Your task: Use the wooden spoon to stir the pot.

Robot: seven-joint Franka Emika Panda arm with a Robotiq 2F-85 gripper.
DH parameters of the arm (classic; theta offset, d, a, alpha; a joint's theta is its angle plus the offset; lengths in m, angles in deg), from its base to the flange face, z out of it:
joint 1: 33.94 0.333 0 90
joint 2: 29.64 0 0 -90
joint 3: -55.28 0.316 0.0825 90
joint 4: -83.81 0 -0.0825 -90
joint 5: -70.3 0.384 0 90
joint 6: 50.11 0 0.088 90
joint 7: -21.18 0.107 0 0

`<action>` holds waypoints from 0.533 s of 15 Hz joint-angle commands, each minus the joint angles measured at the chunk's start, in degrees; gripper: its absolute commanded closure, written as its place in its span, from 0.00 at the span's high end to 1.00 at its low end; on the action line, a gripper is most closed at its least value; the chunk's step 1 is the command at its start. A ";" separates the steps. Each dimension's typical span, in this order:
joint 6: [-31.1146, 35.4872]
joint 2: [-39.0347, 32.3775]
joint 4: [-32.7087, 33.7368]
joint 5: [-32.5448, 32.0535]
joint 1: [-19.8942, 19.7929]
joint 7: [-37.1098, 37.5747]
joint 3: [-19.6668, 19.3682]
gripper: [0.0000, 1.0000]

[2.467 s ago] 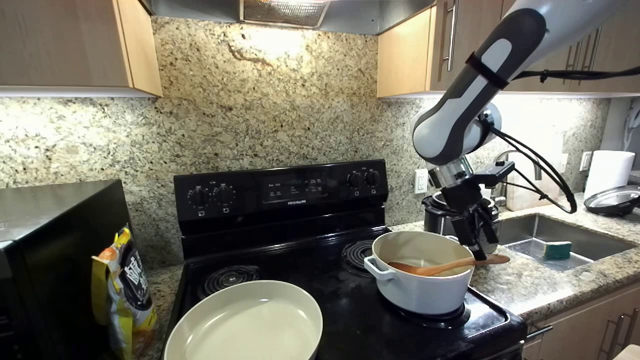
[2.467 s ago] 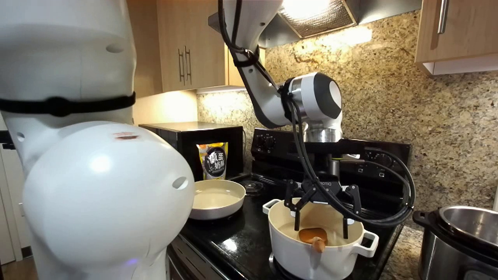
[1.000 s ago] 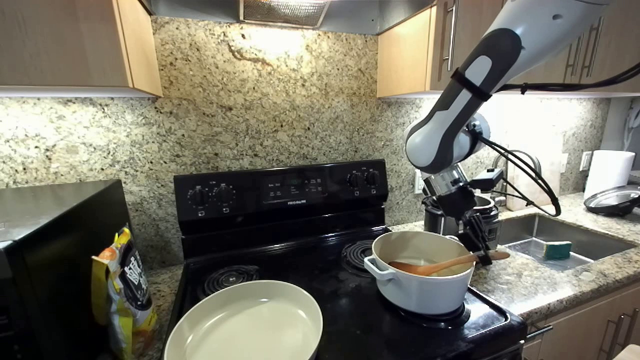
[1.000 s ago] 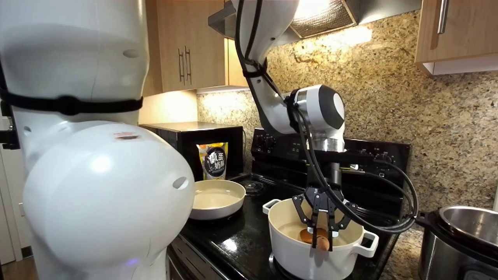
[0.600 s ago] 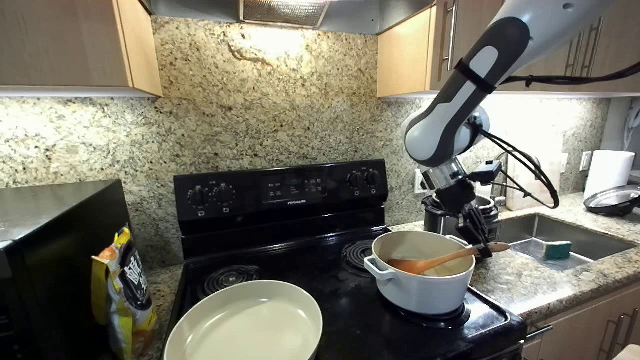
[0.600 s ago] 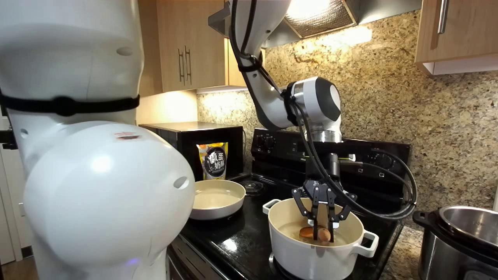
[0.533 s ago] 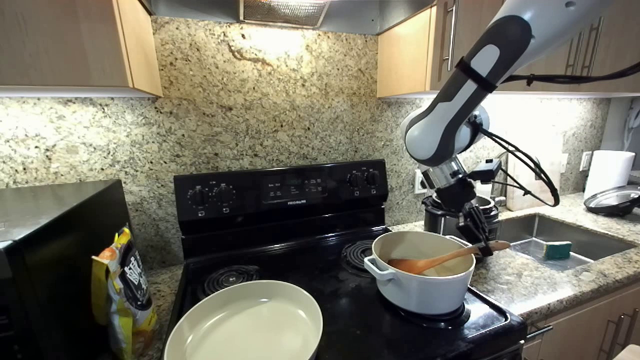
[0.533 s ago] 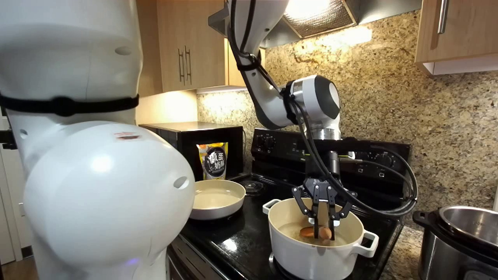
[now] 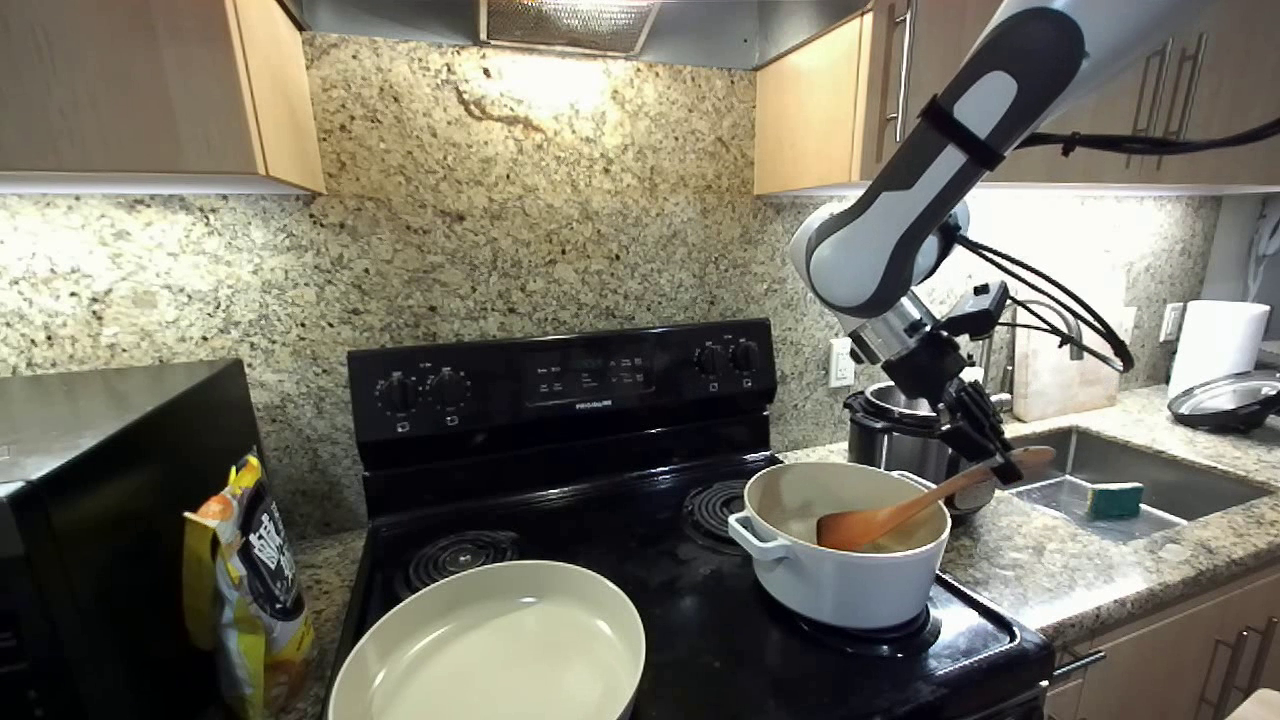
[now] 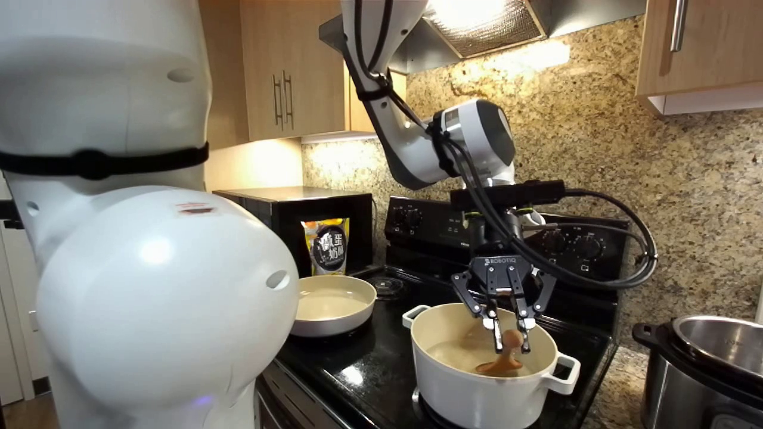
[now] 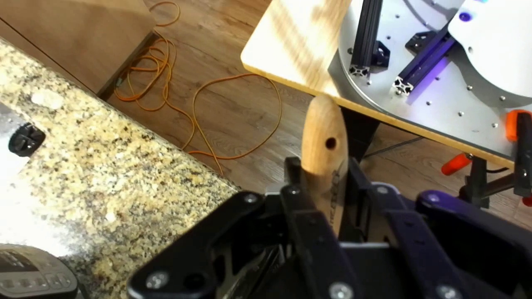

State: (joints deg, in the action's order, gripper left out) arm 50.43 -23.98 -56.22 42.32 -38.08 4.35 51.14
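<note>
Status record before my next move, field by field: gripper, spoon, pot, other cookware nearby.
Gripper: closed on the wooden spoon
Wooden spoon: tilted, wide end inside the white pot, handle sticking out above the rim
White pot: upright on the stovetop
Cream pan: also on the stovetop
Steel cooker: on the counter
Spoon tip touching pot bottom: cannot tell

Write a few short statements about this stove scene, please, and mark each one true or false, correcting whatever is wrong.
1. The gripper holds the wooden spoon by its handle. True.
2. The wooden spoon's wide end is outside the white pot. False: that end is inside the white pot.
3. The cream pan sits on the stove. True.
4. The yellow-and-black bag lies inside the cream pan. False: the bag stands beside the stove.
5. The paper towel roll stands upright. True.
</note>
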 commanded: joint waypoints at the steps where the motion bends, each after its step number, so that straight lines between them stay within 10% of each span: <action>1: -5.59 0.89 0.65 -3.26 0.37 1.13 0.59 0.08; 8: -10.79 -0.93 1.19 -2.06 3.24 -3.51 2.60 0.08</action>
State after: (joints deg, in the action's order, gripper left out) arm 41.89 -24.52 -55.59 40.29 -36.12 3.11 52.65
